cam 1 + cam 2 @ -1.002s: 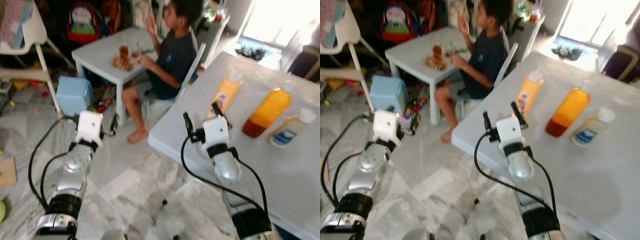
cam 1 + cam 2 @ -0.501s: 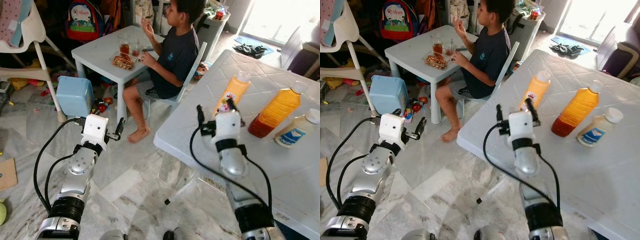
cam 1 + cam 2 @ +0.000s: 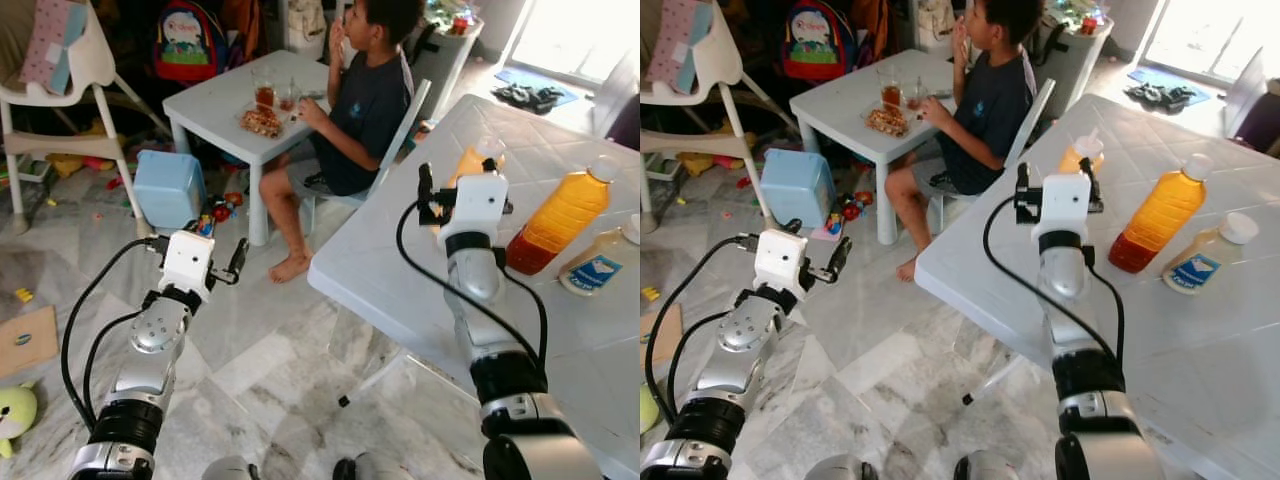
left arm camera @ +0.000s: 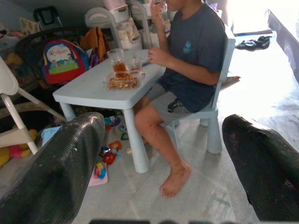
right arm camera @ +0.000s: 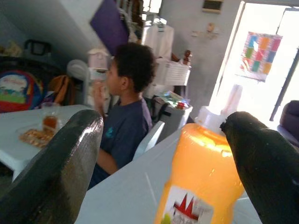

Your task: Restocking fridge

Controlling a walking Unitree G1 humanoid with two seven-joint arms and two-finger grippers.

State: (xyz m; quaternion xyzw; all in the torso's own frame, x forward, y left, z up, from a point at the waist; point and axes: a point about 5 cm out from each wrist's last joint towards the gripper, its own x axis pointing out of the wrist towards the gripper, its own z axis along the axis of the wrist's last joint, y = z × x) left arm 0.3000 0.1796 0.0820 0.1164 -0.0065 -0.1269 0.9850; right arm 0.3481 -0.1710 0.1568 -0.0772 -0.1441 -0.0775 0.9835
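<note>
As my right tool point(image 3: 1060, 195) nears yellow bottle point(image 5: 201, 179), fingers wide apart, empty; bottle upright on bench point(image 3: 1200, 330), dead ahead, slightly off-centre.

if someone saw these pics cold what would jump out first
Probably the right pincer, raised over the big white table with its fingers spread wide in front of the yellow squeeze bottle. Beside that bottle stand an orange juice bottle and a white bottle with a blue label. Past the table's edge, a person sits eating at a small white table, while the left pincer hangs open over the marble floor.
</note>
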